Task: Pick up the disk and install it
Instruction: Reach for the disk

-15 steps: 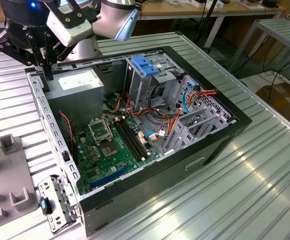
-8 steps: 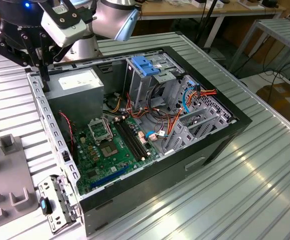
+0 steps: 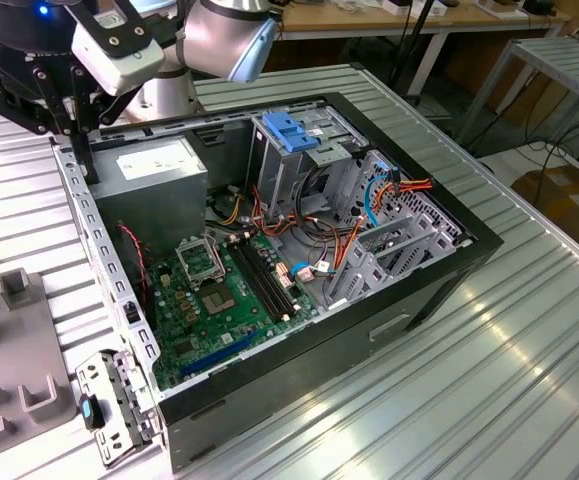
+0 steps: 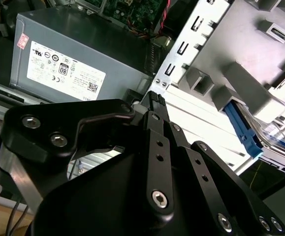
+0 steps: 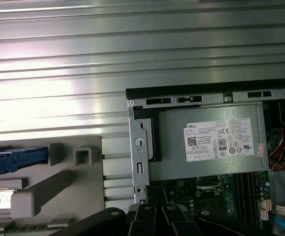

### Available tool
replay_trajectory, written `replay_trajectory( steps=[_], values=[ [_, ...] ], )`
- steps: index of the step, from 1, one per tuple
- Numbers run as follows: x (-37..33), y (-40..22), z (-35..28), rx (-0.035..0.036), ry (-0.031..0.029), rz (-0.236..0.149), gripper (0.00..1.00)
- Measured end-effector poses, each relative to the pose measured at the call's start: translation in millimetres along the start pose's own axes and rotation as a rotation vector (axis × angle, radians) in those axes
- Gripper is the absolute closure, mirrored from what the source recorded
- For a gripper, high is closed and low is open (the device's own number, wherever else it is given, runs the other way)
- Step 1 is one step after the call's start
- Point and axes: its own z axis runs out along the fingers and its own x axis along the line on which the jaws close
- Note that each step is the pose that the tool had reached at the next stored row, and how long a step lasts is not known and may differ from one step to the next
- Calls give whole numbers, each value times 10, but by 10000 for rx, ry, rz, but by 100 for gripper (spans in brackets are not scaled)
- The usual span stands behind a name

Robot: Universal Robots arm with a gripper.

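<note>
Gripper (image 3: 74,125) hovers at 10 o'clock of the open computer case (image 3: 439,270) in the exterior view. I see nothing held and the jaws are shut. Disk (image 5: 15,161) lies in the grey fixture (image 3: 14,390), 8 o'clock of the case. Power supply (image 5: 206,142) sits inside the case.

Robotics lab or workshop: ribbed aluminium worktable (image 3: 509,340), opened computer case (image 3: 299,395), wooden benches (image 3: 369,22) behind.

the disk (image 5: 16,161), blue side rail showing, resting in grey holder (image 5: 48,189), partly cropped
</note>
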Motion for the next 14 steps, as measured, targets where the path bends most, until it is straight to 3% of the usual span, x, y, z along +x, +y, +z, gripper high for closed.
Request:
replay_trajectory(
  steps=[14],
  values=[
    [128, -10, -4, 0, 0, -1, 89]
  ],
)
